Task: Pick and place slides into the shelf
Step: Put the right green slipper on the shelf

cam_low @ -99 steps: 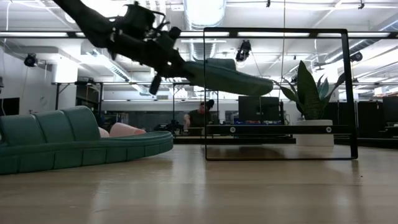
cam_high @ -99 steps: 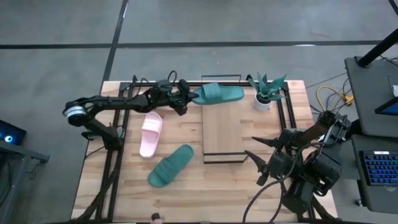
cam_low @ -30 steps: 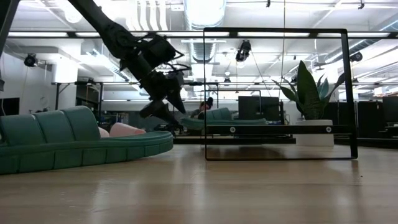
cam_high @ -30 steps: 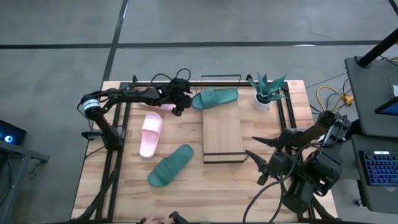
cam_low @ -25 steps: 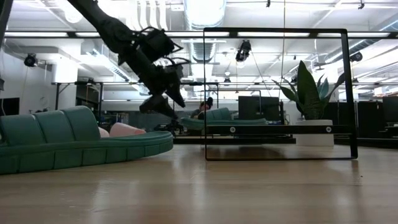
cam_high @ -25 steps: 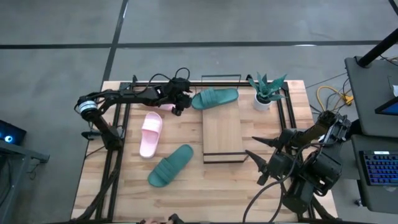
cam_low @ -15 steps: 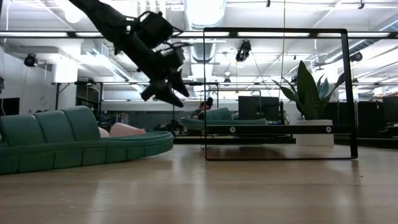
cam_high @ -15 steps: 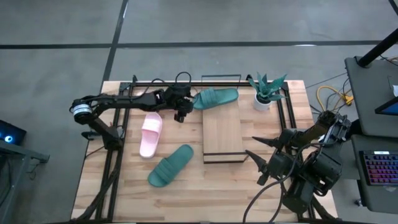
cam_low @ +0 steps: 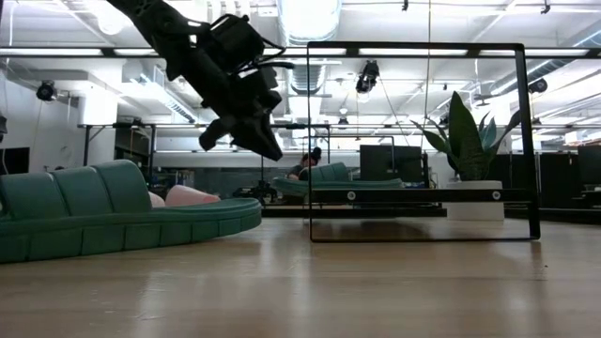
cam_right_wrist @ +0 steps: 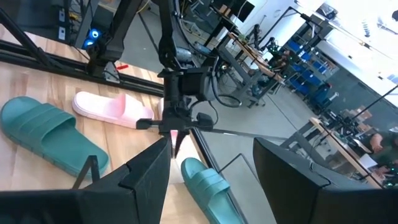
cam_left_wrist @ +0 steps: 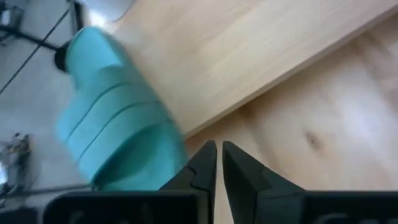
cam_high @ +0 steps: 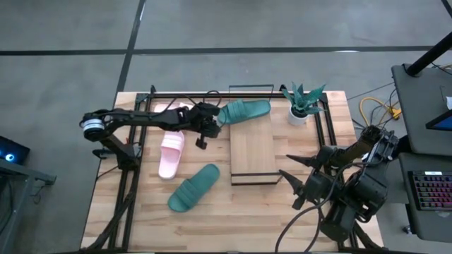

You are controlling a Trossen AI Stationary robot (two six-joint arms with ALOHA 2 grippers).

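High view: the teal green foam slide (cam_high: 244, 111) lies lengthwise along the light wood plank shelf's (cam_high: 253, 152) far edge, beside the empty left gripper (cam_high: 205, 134), fingers pressed together.

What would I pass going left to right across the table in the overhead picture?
Pink sandal → green sandal lying on the table → left end effector → green sandal on the shelf → potted plant → right end effector, waiting at the table's near right corner.
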